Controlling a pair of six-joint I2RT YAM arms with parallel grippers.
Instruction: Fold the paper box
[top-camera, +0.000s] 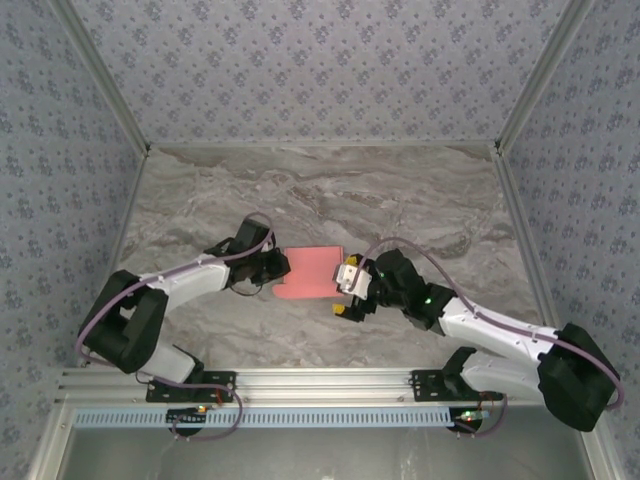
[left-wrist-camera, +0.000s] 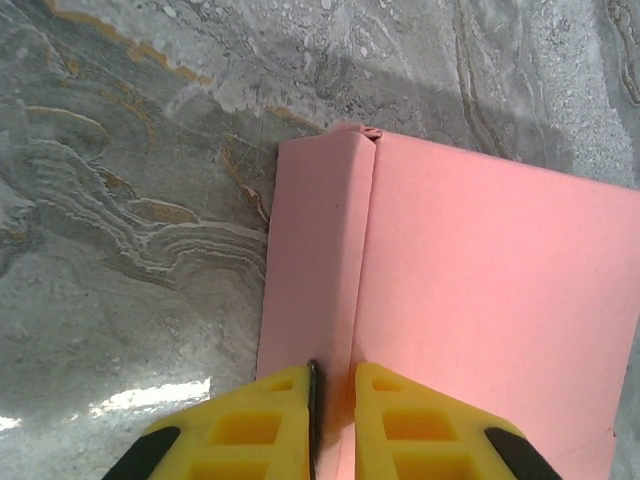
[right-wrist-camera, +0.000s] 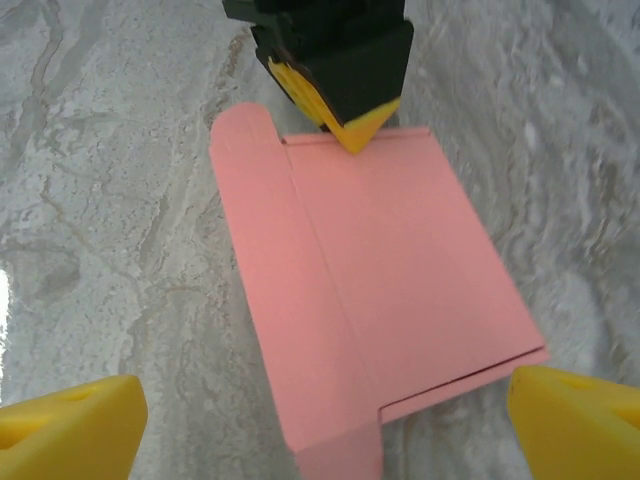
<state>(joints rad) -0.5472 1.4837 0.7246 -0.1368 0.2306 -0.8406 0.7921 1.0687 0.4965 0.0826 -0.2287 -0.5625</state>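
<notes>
The paper box (top-camera: 312, 272) is a flat salmon-pink card lying in the middle of the marble table, with a lengthwise crease and a rounded tab at one corner. In the left wrist view the paper box (left-wrist-camera: 480, 300) runs away from my left gripper (left-wrist-camera: 333, 400), whose yellow fingers (left-wrist-camera: 270, 420) stand almost together astride the crease at the card's near edge, pinching it. From the right wrist view, the left gripper (right-wrist-camera: 352, 130) sits on the far edge of the paper box (right-wrist-camera: 380, 270). My right gripper (right-wrist-camera: 320, 430) hangs wide open over the near end, touching nothing.
The grey marble tabletop (top-camera: 330, 190) is bare behind and to both sides of the card. Patterned walls (top-camera: 310, 60) close in the back and sides. A metal rail (top-camera: 330, 385) with the arm bases runs along the near edge.
</notes>
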